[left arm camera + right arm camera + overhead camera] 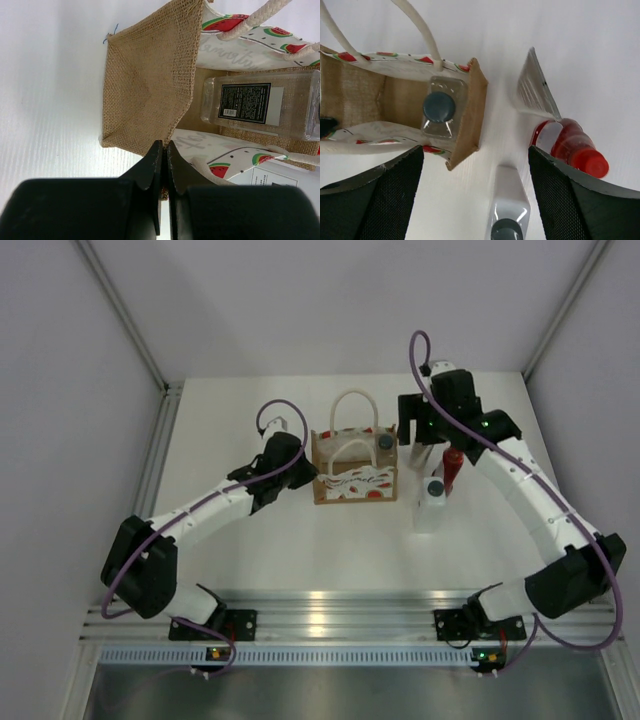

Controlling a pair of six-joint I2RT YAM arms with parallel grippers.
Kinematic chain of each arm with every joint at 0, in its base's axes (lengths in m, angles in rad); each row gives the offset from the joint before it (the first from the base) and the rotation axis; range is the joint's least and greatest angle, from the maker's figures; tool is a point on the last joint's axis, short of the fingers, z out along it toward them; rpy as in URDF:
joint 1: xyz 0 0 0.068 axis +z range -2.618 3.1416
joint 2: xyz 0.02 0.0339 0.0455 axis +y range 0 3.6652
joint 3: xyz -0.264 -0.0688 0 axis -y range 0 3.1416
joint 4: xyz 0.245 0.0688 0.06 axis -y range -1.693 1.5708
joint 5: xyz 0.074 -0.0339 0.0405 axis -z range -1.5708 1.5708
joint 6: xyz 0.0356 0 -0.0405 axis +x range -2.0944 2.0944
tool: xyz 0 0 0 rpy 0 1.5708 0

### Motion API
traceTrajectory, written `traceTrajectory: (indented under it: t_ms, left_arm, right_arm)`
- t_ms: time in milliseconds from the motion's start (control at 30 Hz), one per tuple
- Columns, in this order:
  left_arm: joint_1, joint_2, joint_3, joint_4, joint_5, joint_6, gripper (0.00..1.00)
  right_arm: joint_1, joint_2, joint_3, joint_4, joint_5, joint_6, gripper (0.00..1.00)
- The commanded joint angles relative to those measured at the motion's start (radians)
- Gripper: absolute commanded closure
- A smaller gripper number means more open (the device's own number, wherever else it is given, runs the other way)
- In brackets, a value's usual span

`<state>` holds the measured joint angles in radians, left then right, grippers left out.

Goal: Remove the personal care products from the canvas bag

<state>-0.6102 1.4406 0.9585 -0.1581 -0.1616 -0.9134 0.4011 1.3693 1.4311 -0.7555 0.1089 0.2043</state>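
Left claw [164, 146] pinches edge of canvas bag [150, 85], ctr frame; right claw [476, 155] spread wide. One clear bottle [439, 107] inside bag; red bottle [570, 145], tube [535, 87] & white bottle [509, 210] on tabletop [600, 50], right of bag.

White table [300, 550] under me. Canvas bag [352, 475] stands upright about mid-table, rope handles up. On my right of bag, three things stand upright on bare top, close together. White bottle [432, 508] nearest bag, dark cap pointing up. Red bottle [452, 472] just beside it. Squeeze tube [535, 90] farther back, close to red bottle.
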Motion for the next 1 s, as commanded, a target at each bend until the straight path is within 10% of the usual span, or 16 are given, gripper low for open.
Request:
traceTrajectory:
  t_ms: [0, 967]
  left_arm:
    - [-0.002, 0.038, 0.008, -0.069, 0.036, 0.022, 1.0]
    - [-0.002, 0.021, -0.006, -0.07, 0.019, 0.03, 1.0]
  right_arm:
    - [0.076, 0.12, 0.112, 0.002, 0.047, 0.024, 0.18]
    - [0.147, 0.439, 0.272, 0.001, 0.12, 0.067, 0.38]
